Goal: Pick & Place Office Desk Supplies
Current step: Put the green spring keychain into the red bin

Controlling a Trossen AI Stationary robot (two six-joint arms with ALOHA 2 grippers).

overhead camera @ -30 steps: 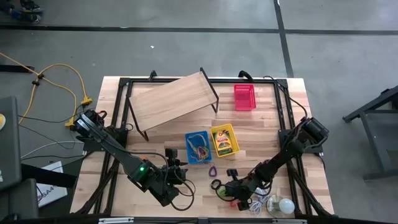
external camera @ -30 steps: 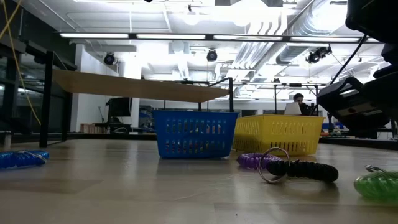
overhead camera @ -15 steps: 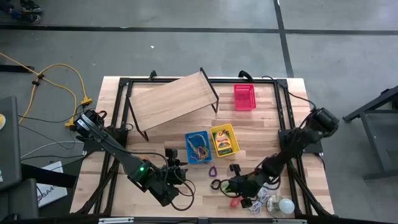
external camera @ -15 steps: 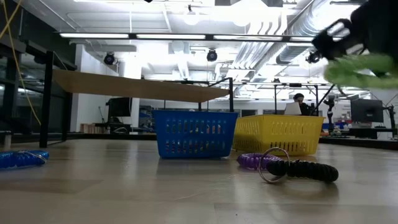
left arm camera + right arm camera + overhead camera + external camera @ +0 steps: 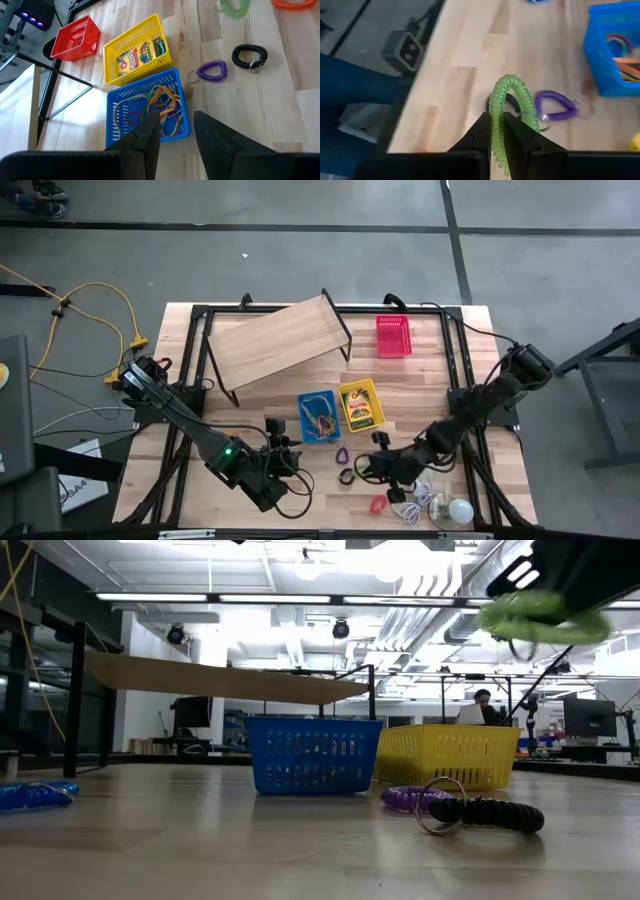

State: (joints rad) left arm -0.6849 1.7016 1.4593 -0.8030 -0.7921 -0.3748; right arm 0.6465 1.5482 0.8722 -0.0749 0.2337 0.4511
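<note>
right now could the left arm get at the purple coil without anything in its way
Probably yes. The left pincer is open and empty, and the purple coil lies on bare table beside the blue basket, with only the black coil beyond it.

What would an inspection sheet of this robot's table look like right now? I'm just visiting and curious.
Surface: light wooden table.
Job's things: blue basket holds rubber bands; yellow basket holds crayon box; red basket apart; purple coil and black coil on the table.
Clutter: wooden board on black legs; white bulb.
Grippers: right gripper shut on green coil, lifted off the table; left gripper open, empty.
Cables: yellow cable on floor.
Surroundings: a person seated far behind.
</note>
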